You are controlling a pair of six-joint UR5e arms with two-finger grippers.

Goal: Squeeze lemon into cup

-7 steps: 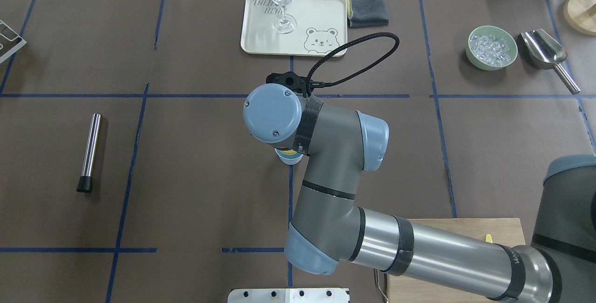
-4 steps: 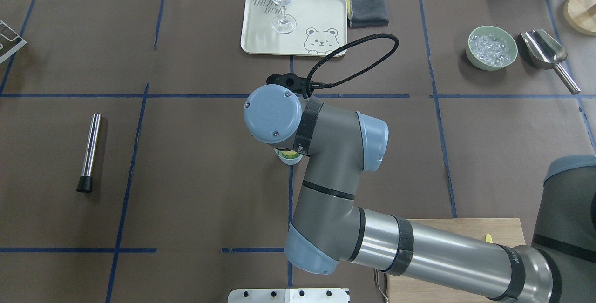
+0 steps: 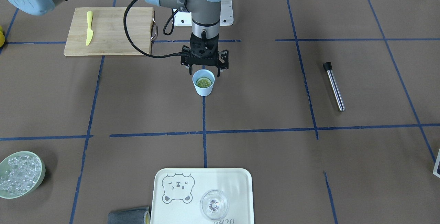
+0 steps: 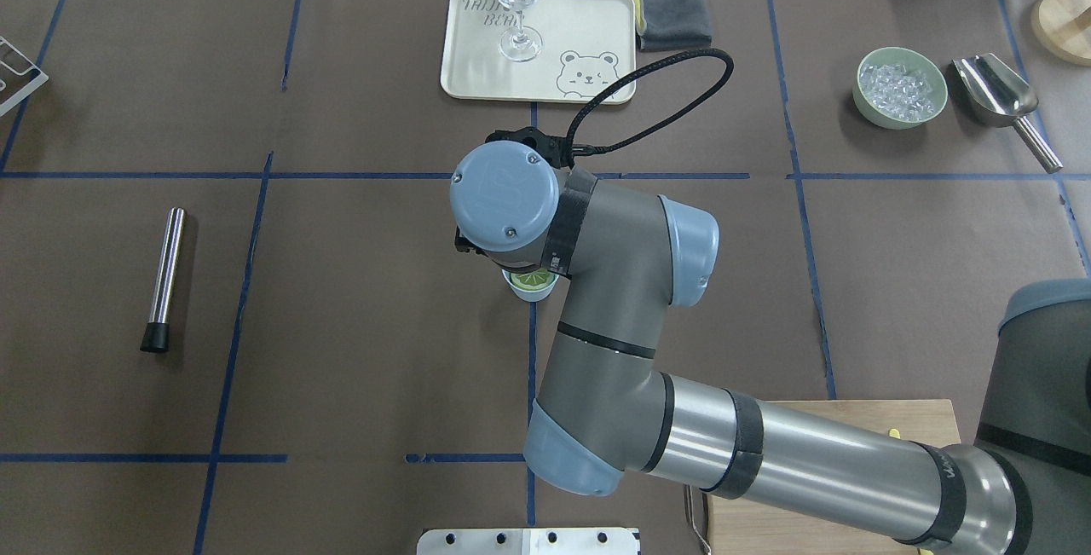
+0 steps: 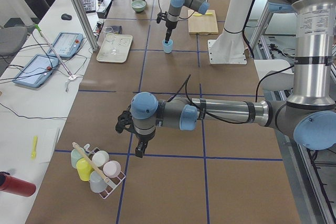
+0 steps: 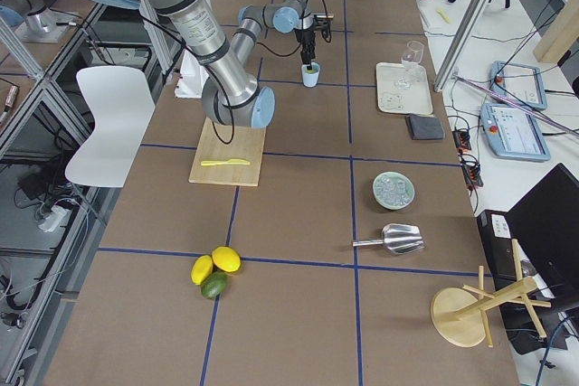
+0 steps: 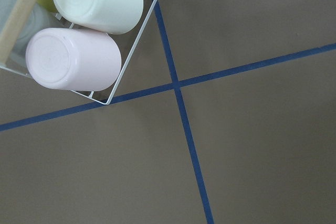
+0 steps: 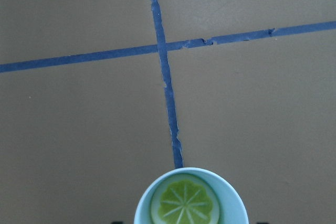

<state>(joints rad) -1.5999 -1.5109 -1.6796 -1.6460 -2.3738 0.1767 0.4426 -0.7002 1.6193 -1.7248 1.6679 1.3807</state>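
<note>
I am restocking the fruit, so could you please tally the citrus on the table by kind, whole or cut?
Whole yellow lemons: 2
Whole green fruit: 1
Cut lemon half, lying face up in the cup: 1
Total: 4

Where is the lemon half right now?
The lemon half sits cut face up inside the light blue cup, mid-table in the front-facing view, just beneath the right claw.
</note>
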